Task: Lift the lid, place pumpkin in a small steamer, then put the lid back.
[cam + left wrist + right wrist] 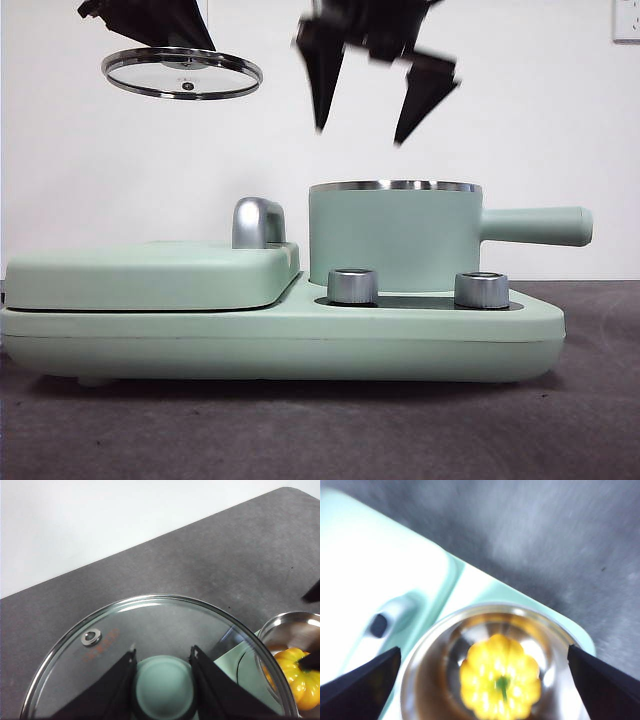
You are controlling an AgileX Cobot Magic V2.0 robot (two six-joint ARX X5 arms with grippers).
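You had the lid [182, 73] in the left gripper [162, 661], its jaws clenched on the mint-green knob, and it hung level in the air, up and to one side of the steamer [395, 238], over the flat hinged cover [150, 275]. That offset was what the coming move turned on: the lid needed to travel sideways until it sat over the steamer's chrome rim, then come straight down. The left arm was the only one placed to do it. The right gripper [375, 95] hovered directly above the steamer's mouth with its jaws spread wide and empty, so you would likely have wanted it out of the way first. The pumpkin [500, 676] already sat inside the steamer, stem up, glossy, yellow and ribbed against the shiny metal wall. The lid was clear glass with a chrome band and a small vent hole [91, 638]; the steamer's long handle [535, 226] pointed away from the cover.
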